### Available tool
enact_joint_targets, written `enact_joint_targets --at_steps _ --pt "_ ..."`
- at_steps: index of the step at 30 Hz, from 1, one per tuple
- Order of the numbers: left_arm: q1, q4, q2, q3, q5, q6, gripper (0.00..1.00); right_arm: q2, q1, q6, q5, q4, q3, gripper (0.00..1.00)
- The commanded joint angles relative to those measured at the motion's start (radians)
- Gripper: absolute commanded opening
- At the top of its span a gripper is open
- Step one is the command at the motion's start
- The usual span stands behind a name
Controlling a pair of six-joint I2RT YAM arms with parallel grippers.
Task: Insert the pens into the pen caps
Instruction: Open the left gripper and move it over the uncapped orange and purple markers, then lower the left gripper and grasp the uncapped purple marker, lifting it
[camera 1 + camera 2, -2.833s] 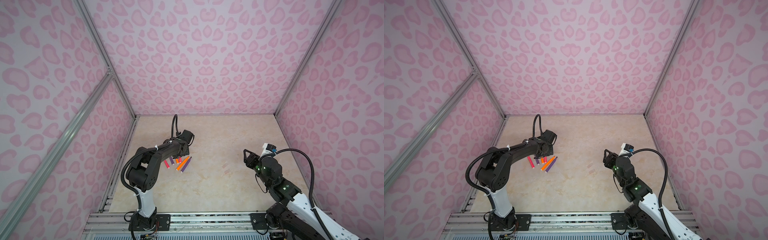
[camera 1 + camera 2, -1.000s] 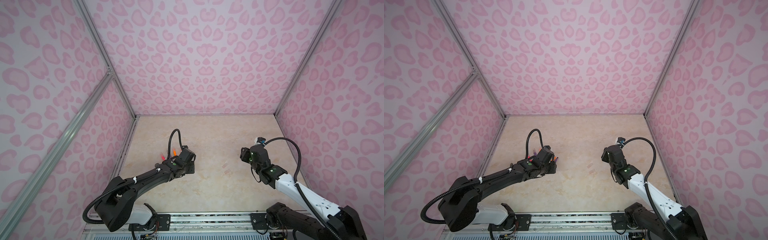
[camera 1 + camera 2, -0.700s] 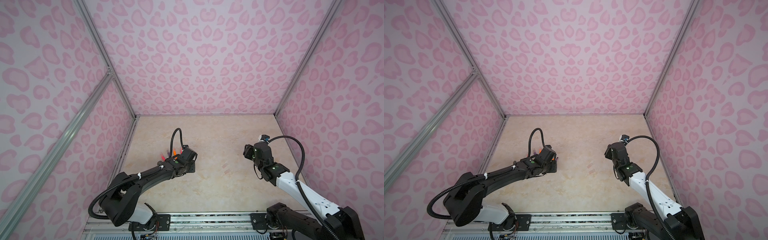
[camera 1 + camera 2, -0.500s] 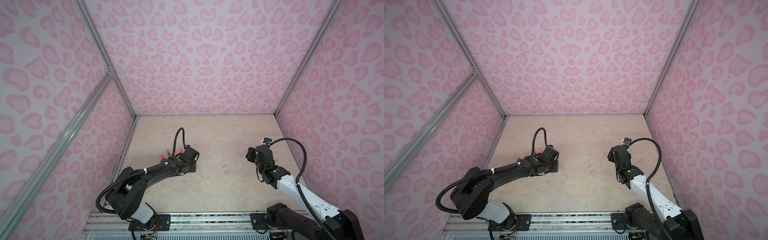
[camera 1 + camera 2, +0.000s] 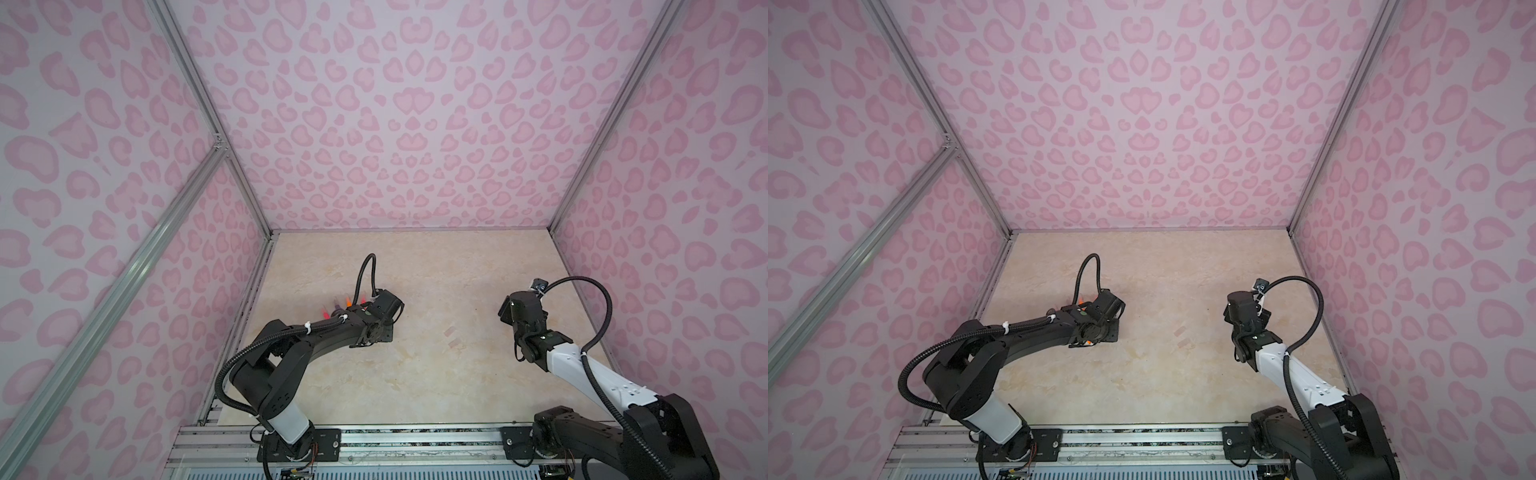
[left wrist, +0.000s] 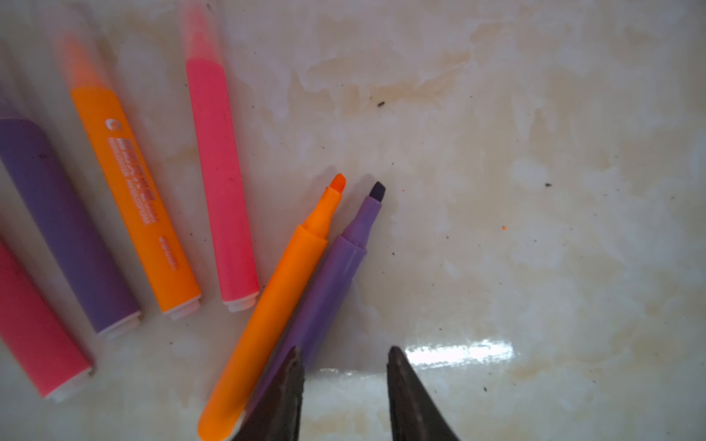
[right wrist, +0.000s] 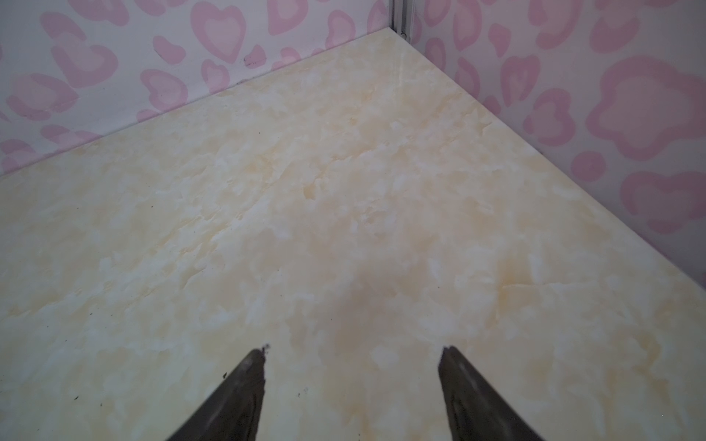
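Left end effector (image 6: 342,351), jaws apart, is hovering at the butt of the slim uncapped purple marker pen (image 6: 332,267); its tip is pointing away.

White print runs along the barrel of the capped orange pen (image 6: 133,198), just beside the capped pink pen (image 6: 219,183). It starts with a round mark like a "G" nearest the cap. The lines after it are too blurred to read.
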Motion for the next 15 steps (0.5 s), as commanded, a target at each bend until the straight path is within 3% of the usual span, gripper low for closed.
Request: enact_joint_targets --at_steps 1,15 --pt "0.002 -0.013 0.015 0.018 -0.016 0.0 0.39 0.008 -0.019 0.016 -0.002 0.005 0.001 0.74" --pt "0.006 -0.033 0.07 0.044 -0.002 0.007 0.43 0.043 -0.109 0.029 -0.144 -0.007 0.021 0.73"
